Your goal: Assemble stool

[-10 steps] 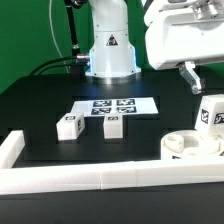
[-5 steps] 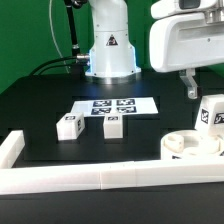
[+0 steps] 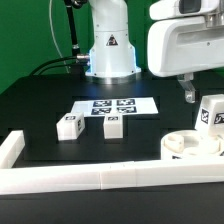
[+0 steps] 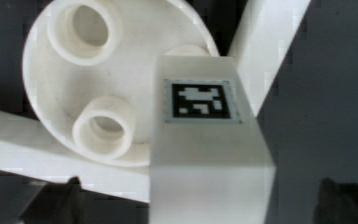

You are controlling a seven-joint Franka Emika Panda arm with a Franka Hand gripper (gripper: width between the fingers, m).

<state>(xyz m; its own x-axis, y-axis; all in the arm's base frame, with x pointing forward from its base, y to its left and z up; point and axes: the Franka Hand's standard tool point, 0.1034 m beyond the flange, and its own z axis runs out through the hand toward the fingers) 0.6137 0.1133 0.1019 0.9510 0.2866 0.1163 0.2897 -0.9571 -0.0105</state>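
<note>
The white round seat lies at the exterior view's right, against the border rail. One white tagged leg stands upright on it. In the wrist view the seat shows two open sockets, and the leg rises between my fingers. My gripper hangs just above the leg. Its dark fingertips stand wide apart on both sides of the leg, clear of it, so the gripper is open. Two more tagged legs lie on the black table.
The marker board lies in front of the robot base. A long white border rail runs along the front, with a corner at the exterior view's left. The rail also crosses the wrist view.
The gripper has come down a little above the upright leg and shifted slightly. The leg, the seat and the two loose legs have not moved.
</note>
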